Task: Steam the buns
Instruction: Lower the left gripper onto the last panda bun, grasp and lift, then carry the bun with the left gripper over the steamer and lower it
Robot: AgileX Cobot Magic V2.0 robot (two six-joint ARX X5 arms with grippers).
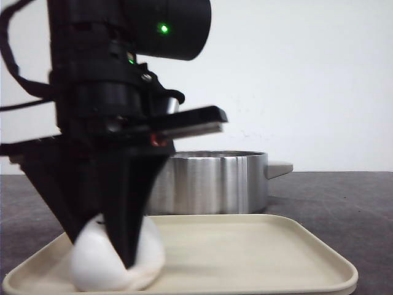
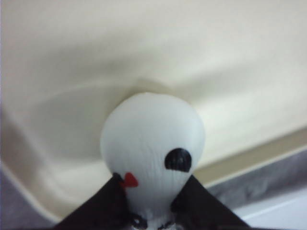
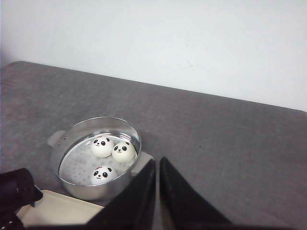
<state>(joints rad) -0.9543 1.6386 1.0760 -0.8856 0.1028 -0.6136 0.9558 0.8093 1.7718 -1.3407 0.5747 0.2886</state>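
One white bun [image 1: 92, 264] lies at the near left corner of the cream tray [image 1: 245, 258]. My left gripper [image 1: 121, 257] reaches down over it and is shut on it. In the left wrist view the bun [image 2: 152, 139] is squeezed between the two black fingers, with a black eye and a red mark showing, and the left gripper [image 2: 152, 194] pinches its near end. Three more panda-faced buns [image 3: 102, 146] [image 3: 124, 151] [image 3: 103, 175] sit inside the steel pot [image 3: 69, 184]. My right gripper [image 3: 157, 165] hovers high beside the pot, shut on nothing.
The steel pot [image 1: 209, 181] stands right behind the tray on the dark grey table [image 1: 344, 203], with a handle [image 1: 279, 167] sticking out to the right. A white wall runs behind. The left arm's black body [image 1: 104, 92] blocks the left of the front view.
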